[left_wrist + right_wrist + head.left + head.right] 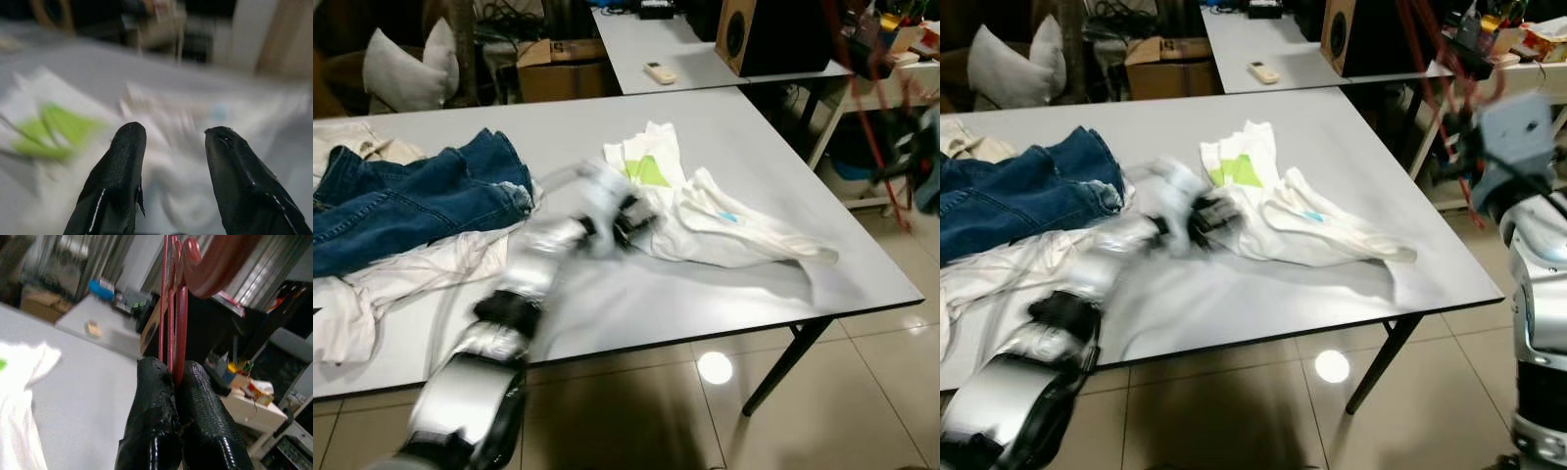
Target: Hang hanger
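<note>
A red hanger (178, 298) is pinched between the fingers of my right gripper (175, 369), which is shut on its thin rods and held up off the table's right side; its hook curves above the fingers. In the right eye view the hanger (1427, 59) rises in front of my right arm (1518, 147). My left gripper (171, 139) is open, blurred by motion, just above a crumpled white T-shirt (724, 220) with a green patch. In the left eye view this gripper (634, 217) is at the shirt's left edge.
Blue jeans (401, 201) lie on white clothes (401, 279) at the left of the grey table (754, 127). Behind stands a second table with a remote (659, 72) and a speaker (744, 34). A cardboard box (563, 69) and a pillow (406, 64) sit further back.
</note>
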`<state>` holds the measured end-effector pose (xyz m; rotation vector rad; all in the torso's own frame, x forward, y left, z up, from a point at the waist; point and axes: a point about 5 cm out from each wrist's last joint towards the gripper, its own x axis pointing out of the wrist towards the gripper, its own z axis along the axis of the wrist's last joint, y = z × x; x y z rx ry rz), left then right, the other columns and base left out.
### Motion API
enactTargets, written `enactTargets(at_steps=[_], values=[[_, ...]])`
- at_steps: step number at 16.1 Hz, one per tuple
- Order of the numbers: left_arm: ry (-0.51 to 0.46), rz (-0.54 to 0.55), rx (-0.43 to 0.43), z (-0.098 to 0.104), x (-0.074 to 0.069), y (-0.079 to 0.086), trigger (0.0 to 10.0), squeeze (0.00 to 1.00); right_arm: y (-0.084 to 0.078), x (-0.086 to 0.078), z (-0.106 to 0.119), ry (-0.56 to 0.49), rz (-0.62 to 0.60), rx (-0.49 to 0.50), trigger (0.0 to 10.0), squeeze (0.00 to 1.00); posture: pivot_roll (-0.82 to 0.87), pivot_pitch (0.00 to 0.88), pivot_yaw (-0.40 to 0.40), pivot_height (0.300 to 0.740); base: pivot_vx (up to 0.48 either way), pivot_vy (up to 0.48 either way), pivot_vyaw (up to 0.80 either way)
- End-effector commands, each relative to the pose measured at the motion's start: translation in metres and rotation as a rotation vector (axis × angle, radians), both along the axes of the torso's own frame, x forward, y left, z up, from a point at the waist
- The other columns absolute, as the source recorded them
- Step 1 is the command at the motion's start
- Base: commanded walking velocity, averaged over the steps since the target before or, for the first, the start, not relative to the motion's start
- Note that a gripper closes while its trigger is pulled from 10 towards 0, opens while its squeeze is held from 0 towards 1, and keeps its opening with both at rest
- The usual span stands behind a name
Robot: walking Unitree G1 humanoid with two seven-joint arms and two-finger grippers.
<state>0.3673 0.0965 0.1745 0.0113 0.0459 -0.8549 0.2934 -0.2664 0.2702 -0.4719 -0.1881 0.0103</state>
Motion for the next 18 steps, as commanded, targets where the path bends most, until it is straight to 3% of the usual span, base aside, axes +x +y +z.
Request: enactTargets(at_steps=[1, 2, 3, 4, 7, 9, 13, 18], values=[[-0.027, -0.001, -0.111, 0.023, -0.003, 0.008, 10.0, 0.00, 0.004, -0.001, 0.003, -0.008, -0.001, 0.028, 10.0, 0.00, -0.19, 0.000, 0.043, 0.740, 0.000, 0.000, 0.00], [-0.065, 0.059, -0.182, 0.039, -0.009, 0.023, 10.0, 0.00, 0.013, -0.003, 0.001, -0.002, 0.034, 0.062, 10.0, 0.00, -0.18, 0.000, 0.043, 0.740, 0.000, 0.000, 0.00], [-0.149, 0.217, -0.162, 0.054, -0.022, 0.049, 10.0, 0.00, 0.037, -0.008, -0.001, -0.006, 0.104, 0.141, 10.0, 0.00, -0.17, 0.000, 0.043, 0.740, 0.000, 0.000, 0.00], [-0.203, 0.329, -0.130, 0.053, -0.038, 0.061, 10.0, 0.00, 0.061, -0.013, -0.001, -0.027, 0.160, 0.211, 10.0, 0.00, -0.15, 0.000, 0.030, 0.740, 0.000, 0.000, 0.00], [-0.184, 0.433, -0.140, 0.042, -0.053, 0.066, 10.0, 0.00, 0.086, -0.017, -0.011, -0.008, 0.209, 0.306, 10.0, 0.00, -0.13, 0.000, 0.029, 0.740, 0.000, 0.000, 0.00], [-0.133, 0.461, -0.062, 0.025, -0.066, 0.060, 10.0, 0.00, 0.103, -0.021, -0.030, 0.060, 0.230, 0.384, 10.0, 0.00, -0.13, 0.000, 0.031, 0.740, 0.000, 0.347, 0.00], [-0.111, 0.515, 0.071, 0.009, -0.071, 0.054, 10.0, 0.00, 0.110, -0.030, -0.056, 0.134, 0.182, 0.441, 10.0, 0.00, -0.12, 0.000, 0.031, 0.740, 0.000, 0.415, 0.00], [-0.115, 0.522, 0.120, 0.004, -0.077, 0.051, 10.0, 0.00, 0.120, -0.028, -0.070, 0.182, 0.240, 0.441, 10.0, 0.00, -0.10, 0.000, 0.005, 0.740, 0.000, 0.412, 0.00]])
